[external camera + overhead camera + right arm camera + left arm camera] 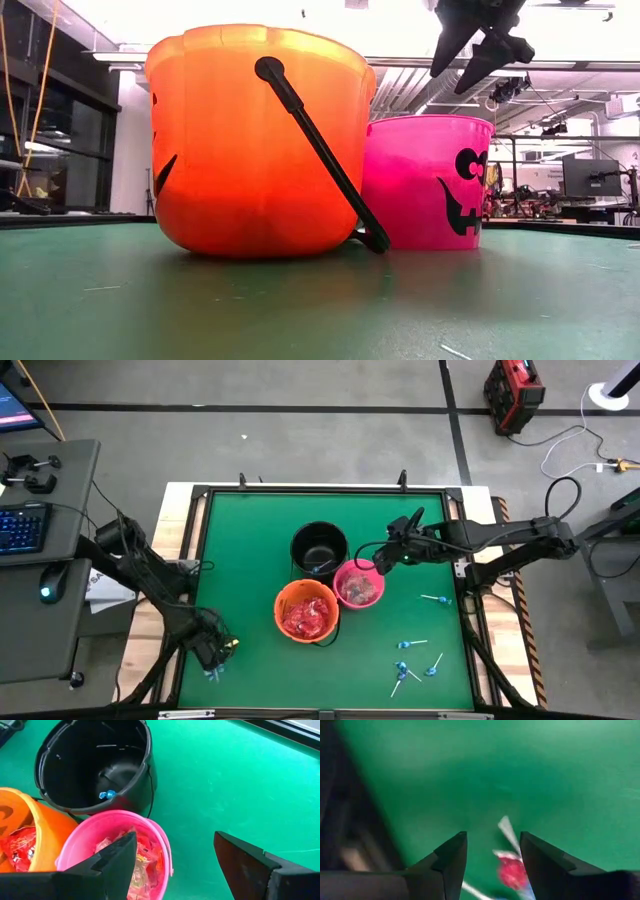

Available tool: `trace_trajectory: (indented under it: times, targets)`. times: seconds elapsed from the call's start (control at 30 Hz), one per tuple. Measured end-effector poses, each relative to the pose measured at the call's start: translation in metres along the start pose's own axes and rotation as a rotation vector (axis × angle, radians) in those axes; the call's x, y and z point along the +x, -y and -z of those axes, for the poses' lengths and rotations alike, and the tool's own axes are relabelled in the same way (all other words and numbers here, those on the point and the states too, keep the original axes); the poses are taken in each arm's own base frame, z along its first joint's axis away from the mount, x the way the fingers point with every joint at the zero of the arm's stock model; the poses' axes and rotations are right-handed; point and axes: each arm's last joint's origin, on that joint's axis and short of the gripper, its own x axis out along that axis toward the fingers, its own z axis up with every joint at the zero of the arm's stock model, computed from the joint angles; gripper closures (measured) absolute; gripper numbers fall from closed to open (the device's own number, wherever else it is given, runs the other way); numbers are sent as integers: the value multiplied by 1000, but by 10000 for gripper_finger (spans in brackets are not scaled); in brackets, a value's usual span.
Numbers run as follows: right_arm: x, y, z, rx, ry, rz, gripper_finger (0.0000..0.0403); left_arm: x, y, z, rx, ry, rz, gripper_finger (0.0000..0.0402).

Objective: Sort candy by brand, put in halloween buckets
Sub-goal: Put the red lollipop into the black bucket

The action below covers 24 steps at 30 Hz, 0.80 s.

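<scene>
Three buckets stand close together mid-table: black bucket (318,548), orange bucket (306,612) and pink bucket (358,586). The orange bucket (20,835) holds red packets. The pink bucket (135,855) holds clear and red wrapped candy. One blue lollipop (107,795) lies in the black bucket (95,765). My right gripper (380,563) (175,837) hangs open above the pink bucket's far-right rim. My left gripper (212,655) (492,837) is open, low at the table's near-left corner, over a small red-wrapped candy (512,870) with a white stick.
Several blue lollipops (412,658) lie on the green mat toward the near-right corner, one more (435,600) right of the pink bucket. The orange bucket's black handle (320,140) hangs down its side. A raised frame (320,490) borders the mat.
</scene>
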Motion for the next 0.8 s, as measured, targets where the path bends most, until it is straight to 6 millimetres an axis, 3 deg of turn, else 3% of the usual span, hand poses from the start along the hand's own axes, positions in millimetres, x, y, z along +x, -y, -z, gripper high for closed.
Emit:
trace_trajectory:
  times: [0.23, 0.8]
  targets:
    - [0, -1, -1, 6, 7, -10, 144, -15, -3, 10, 42, -56, 50, 237]
    - [0, -1, -1, 32, 7, -9, 143, -12, -3, 19, 97, -92, 92, 237]
